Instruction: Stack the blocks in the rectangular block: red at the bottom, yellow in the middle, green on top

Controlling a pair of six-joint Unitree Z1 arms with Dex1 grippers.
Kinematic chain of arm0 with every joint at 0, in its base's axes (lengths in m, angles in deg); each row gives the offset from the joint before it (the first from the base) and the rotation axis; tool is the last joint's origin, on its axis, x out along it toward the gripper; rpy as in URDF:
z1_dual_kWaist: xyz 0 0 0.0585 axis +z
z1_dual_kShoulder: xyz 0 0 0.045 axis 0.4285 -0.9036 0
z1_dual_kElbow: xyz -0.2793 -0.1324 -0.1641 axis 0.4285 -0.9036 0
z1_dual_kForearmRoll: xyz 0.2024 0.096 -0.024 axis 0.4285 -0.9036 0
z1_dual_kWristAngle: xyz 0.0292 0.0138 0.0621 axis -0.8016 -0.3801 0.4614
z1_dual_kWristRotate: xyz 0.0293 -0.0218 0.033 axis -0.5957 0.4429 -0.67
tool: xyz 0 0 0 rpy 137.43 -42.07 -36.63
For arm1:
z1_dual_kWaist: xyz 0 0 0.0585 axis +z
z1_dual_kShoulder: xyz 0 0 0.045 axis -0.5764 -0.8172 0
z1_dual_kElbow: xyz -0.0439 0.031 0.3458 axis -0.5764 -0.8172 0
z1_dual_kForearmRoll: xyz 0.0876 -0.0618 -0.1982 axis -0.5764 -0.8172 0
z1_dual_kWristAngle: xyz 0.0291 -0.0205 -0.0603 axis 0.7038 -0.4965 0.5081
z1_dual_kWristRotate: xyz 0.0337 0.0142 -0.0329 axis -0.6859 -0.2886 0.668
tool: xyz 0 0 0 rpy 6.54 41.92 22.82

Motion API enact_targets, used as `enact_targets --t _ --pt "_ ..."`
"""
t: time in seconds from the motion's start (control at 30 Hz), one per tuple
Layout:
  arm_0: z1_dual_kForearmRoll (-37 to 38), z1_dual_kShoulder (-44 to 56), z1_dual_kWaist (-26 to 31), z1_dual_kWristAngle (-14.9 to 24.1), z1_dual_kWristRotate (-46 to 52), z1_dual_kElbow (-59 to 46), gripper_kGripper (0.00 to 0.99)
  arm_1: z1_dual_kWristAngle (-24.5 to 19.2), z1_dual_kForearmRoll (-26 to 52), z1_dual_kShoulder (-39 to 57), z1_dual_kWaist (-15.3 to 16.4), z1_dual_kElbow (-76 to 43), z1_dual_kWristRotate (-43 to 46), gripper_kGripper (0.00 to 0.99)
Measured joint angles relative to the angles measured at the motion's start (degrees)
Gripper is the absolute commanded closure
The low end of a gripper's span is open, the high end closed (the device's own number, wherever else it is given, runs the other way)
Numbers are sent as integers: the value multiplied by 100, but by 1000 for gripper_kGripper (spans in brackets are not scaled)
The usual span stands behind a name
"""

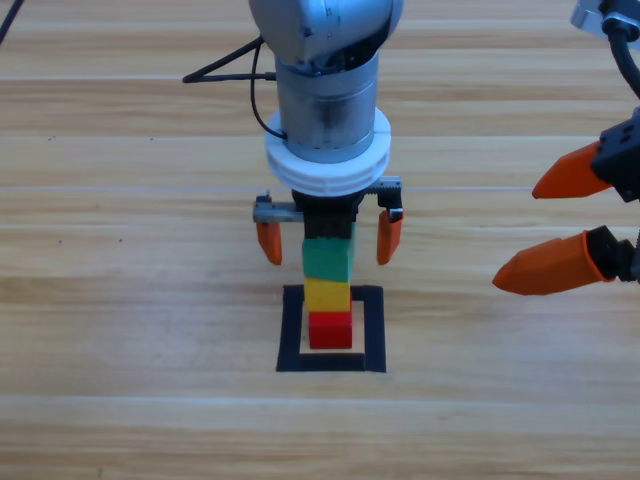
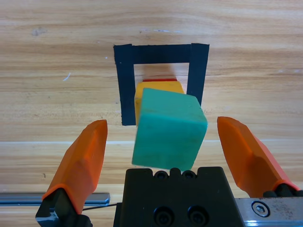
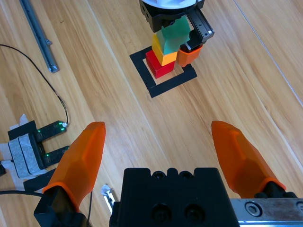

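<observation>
Three cubes stacked inside the black square outline on the wooden table: red cube at the bottom, yellow cube on it, green cube on top. In the left wrist view the green cube sits turned askew on the yellow one. Left gripper hangs directly over the stack, jaws spread wide on either side of the green cube, not touching it. Right gripper waits at the right edge, well apart, jaws also wide and empty.
</observation>
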Motion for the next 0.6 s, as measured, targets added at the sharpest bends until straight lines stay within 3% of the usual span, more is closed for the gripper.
enact_targets --t 0.23,0.43,0.5,0.6 --pt "0 1058 -282 504 126 -372 0 0 0 0 0 0 0 5" --pt "19 2366 -910 1483 186 -773 0 0 -2 0 0 0 0 5" --pt "416 2687 -1217 1904 144 -1204 0 0 -2 0 0 0 0 5" --pt "1636 3278 -1545 2131 -126 -2685 0 0 -3 0 0 1 0 5"
